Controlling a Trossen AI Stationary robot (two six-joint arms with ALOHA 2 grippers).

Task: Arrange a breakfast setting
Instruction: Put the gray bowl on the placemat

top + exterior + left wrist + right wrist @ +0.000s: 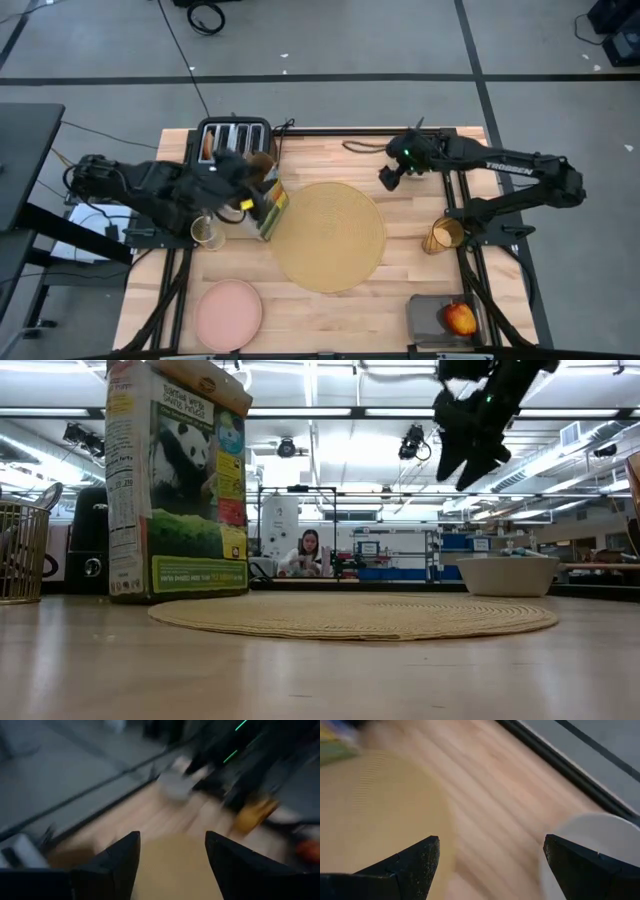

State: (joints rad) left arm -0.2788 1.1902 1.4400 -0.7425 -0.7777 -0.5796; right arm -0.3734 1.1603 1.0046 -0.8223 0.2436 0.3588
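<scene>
Blurred tabletop; right jaws (pixel 490 865) partly hide bowl (pixel 592 840).

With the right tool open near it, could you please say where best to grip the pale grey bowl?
Pinch the pale grey bowl at its rim with the right tool, coming down from above: it stands upright, mouth open, wide sloping wall likely too broad to span.

Placemat (pixel 331 235): lying bare at desk (pixel 330 310) centre, leaving open room above it.
Cereal box (pixel 272 208): standing upright at the placemat's left edge, blocking approach from that side.
Toaster (pixel 233 140): sitting behind the box, crowding the far-left corner.
Bowl (pixel 600 845): sitting under the right gripper (pixel 390 178), whose fingers are spreading wide.
Tumbler (pixel 442 236): standing just right of the placemat.
Front centre: staying free between plate (pixel 229 312) and basket (pixel 445 318).
</scene>
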